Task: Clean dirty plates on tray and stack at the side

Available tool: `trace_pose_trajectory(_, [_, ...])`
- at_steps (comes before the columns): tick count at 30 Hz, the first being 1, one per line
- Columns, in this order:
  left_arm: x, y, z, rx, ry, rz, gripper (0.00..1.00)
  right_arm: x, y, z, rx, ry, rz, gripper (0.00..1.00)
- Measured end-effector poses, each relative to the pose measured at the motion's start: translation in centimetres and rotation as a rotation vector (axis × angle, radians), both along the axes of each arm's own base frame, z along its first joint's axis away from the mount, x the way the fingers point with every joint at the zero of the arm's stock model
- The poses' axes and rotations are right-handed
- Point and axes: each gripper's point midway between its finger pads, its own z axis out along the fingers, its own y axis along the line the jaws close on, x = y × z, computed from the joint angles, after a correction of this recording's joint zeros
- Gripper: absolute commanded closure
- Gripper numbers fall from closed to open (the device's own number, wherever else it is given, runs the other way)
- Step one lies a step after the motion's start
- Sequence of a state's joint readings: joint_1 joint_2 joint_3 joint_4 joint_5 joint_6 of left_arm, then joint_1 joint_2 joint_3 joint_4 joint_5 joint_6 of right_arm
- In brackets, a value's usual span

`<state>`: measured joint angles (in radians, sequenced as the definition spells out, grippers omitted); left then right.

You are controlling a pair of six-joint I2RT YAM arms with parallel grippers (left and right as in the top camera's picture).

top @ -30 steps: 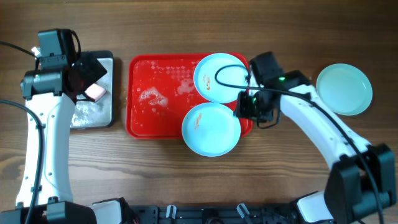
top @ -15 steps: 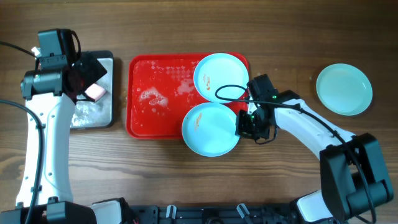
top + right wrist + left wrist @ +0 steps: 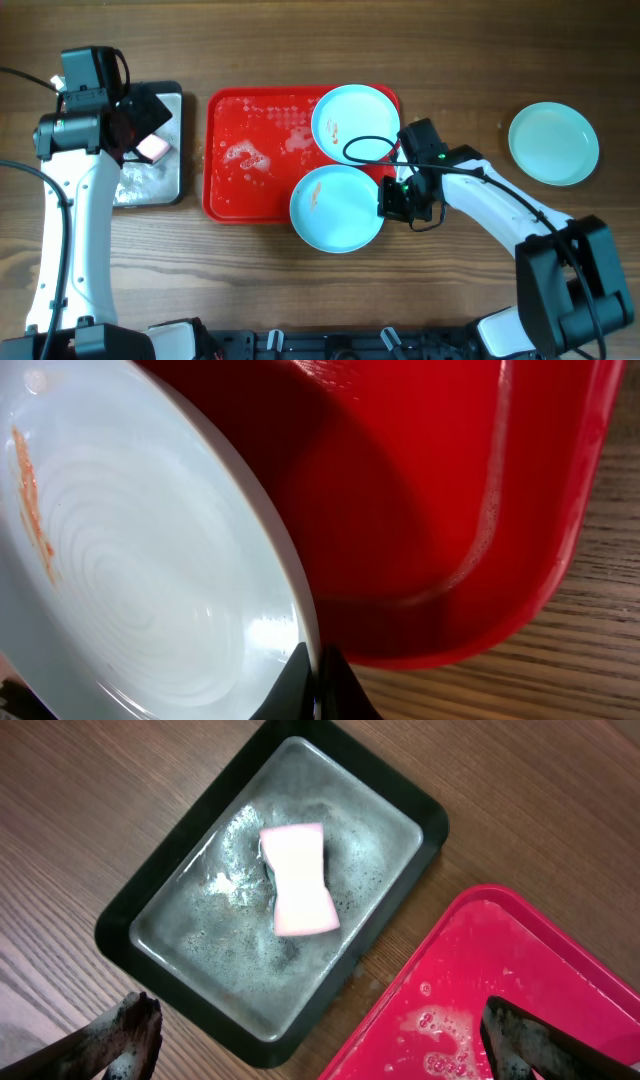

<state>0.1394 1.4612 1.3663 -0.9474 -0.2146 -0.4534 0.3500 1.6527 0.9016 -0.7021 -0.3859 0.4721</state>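
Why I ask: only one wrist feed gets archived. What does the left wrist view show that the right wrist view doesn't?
Only the left wrist view: a black tray with a wet, silvery inside, a pink sponge lying in it, and the left end effector with its fingertips spread wide. Only the right wrist view: a pale blue plate with an orange-brown streak, its rim pinched by the right end effector. Both: part of the red tray, foamy in the left wrist view, and the wooden table.

Red tray [image 3: 250, 125], stained back plate [image 3: 356, 123] on it, stained front plate [image 3: 337, 209] overhanging rim, clean plate [image 3: 553, 143] apart, right.
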Motion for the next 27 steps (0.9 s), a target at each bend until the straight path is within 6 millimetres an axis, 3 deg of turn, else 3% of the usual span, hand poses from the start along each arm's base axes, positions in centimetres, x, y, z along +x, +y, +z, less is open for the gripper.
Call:
trace_pose_trajectory(4, [0.0, 0.0, 0.0, 0.000, 0.000, 0.000, 0.00, 0.7, 0.4, 2.3, 0.035, -0.095, 0.038, 0.96])
trace_pose_trajectory(8, [0.0, 0.0, 0.0, 0.000, 0.000, 0.000, 0.00, 1.2, 0.7, 3.1, 0.049, -0.143, 0.060, 0.96])
trace_pose_trajectory(11, [0.0, 0.0, 0.0, 0.000, 0.000, 0.000, 0.00, 2.6, 2.1, 4.4, 0.050, -0.218, 0.093, 0.96])
trace_pose_trajectory(16, [0.0, 0.0, 0.0, 0.000, 0.000, 0.000, 0.00, 6.6, 5.6, 9.0, 0.014, -0.452, 0.146, 0.96])
trace_pose_trajectory(19, [0.0, 0.0, 0.0, 0.000, 0.000, 0.000, 0.00, 8.3, 7.8, 10.4, 0.011, -0.535, 0.165, 0.96])
trace_pose_trajectory(24, [0.0, 0.0, 0.0, 0.000, 0.000, 0.000, 0.00, 9.8, 11.3, 8.4, -0.010, -0.524, 0.218, 0.96])
trace_pose_trajectory(27, [0.0, 0.0, 0.0, 0.000, 0.000, 0.000, 0.00, 10.1, 12.8, 6.3, -0.029, -0.486, 0.250, 0.96])
